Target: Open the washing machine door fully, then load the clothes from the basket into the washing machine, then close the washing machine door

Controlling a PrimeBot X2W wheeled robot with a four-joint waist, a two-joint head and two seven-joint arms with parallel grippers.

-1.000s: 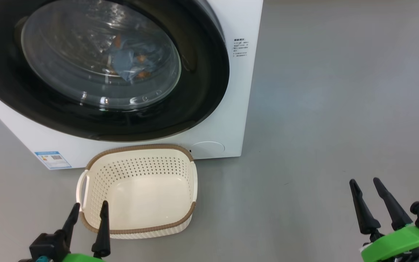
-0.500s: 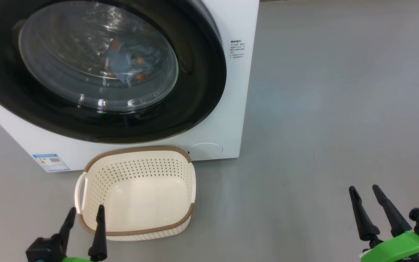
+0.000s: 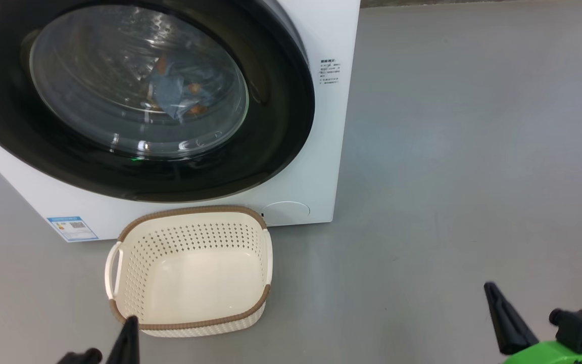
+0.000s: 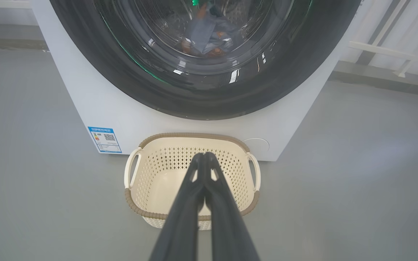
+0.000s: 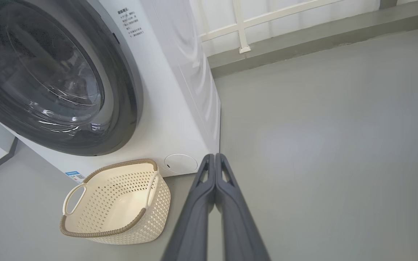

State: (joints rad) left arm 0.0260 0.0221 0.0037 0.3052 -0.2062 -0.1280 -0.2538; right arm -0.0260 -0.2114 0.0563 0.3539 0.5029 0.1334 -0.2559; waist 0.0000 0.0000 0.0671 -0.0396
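The white washing machine (image 3: 331, 131) stands ahead with its black-rimmed round door (image 3: 281, 116) shut against its front. Behind the glass bowl lie the blue-grey clothes (image 3: 175, 91) with orange motifs, also seen in the left wrist view (image 4: 209, 29). The cream basket (image 3: 190, 313) with a brown rim sits empty on the floor before the machine. My left gripper (image 3: 128, 323) hangs shut by the basket's near rim, fingers pressed together (image 4: 204, 159). My right gripper (image 3: 490, 290) is shut over bare floor at the lower right, fingers together (image 5: 214, 159).
Grey floor (image 3: 473, 151) spreads wide to the right of the machine. A blue label sticker (image 3: 71, 228) marks the machine's lower left front. A white railing and pale wall (image 5: 267, 21) run behind the machine.
Both grippers have gone from open to shut and dropped lower in the head view. The picture shifted slightly as the camera moved. Basket and door stay put.
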